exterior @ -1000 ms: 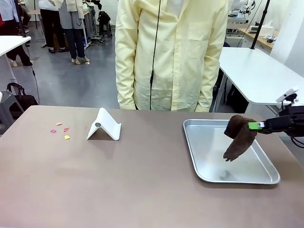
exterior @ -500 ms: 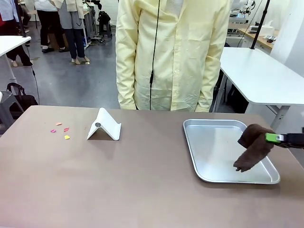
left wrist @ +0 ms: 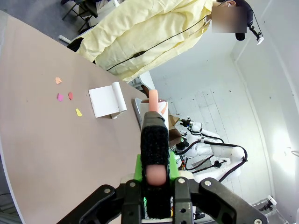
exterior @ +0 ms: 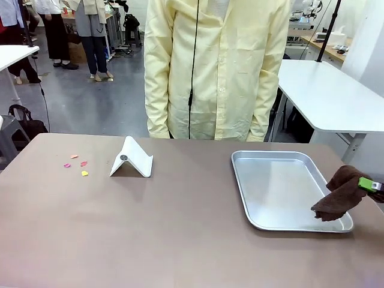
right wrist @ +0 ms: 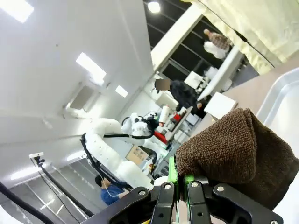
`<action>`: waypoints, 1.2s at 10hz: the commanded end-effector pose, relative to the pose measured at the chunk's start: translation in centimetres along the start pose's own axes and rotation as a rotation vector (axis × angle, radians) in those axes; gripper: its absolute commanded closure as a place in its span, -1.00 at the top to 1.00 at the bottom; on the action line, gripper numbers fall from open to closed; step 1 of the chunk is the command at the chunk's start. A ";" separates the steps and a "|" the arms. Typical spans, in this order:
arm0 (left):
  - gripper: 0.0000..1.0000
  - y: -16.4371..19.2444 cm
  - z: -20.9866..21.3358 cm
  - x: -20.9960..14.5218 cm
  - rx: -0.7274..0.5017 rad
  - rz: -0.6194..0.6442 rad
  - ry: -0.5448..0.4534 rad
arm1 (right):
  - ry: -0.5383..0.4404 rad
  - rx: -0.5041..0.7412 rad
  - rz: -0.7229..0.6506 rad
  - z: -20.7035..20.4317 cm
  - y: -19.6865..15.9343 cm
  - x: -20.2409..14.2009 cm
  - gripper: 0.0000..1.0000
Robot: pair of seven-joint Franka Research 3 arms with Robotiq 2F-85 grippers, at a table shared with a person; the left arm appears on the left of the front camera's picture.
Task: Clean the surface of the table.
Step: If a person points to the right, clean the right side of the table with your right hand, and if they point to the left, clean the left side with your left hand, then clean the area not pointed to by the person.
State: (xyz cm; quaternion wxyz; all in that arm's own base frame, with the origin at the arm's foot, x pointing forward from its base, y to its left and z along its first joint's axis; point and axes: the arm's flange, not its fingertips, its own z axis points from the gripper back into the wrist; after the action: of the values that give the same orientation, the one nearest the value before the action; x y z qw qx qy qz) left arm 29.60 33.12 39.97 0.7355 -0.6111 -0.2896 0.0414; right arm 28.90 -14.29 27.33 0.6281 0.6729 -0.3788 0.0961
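Right now my right gripper is clamping a fuzzy brown terry cloth, which is drooping over the right rim of the shiny, shallow rectangular metal tray. That tray is lying on the smooth matte grey-brown table. My left gripper is hovering above the tabletop, jaws pressed narrow.

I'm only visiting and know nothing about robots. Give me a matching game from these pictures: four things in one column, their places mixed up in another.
Things
1. brown cloth
2. metal tray
3. coloured scraps
4. black and pink stick

Places
A. on the left part of the table, near the white stand
B. pinched in the right gripper
C. pinched in the left gripper
D. flat on the right part of the table

Pairs: 1-B, 2-D, 3-A, 4-C
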 end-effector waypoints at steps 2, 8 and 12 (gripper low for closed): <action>-0.56 -0.4 -0.2 -0.2 -0.020 -0.008 -0.012 | 0.000 0.000 0.000 0.0 0.0 0.0 -0.89; -0.56 -0.4 -0.2 -0.2 -0.020 -0.008 -0.012 | 0.000 0.000 0.000 0.0 0.0 0.0 -0.89; -0.56 -0.4 -0.2 -0.2 -0.020 -0.008 -0.012 | 0.000 0.000 0.000 0.0 0.0 0.0 -0.89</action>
State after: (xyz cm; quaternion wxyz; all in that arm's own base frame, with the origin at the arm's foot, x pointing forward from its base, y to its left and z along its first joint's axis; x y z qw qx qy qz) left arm 29.60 33.12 39.97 0.7355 -0.6111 -0.2895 0.0414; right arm 28.89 -14.09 26.78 0.6240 0.6749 -0.3818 0.0966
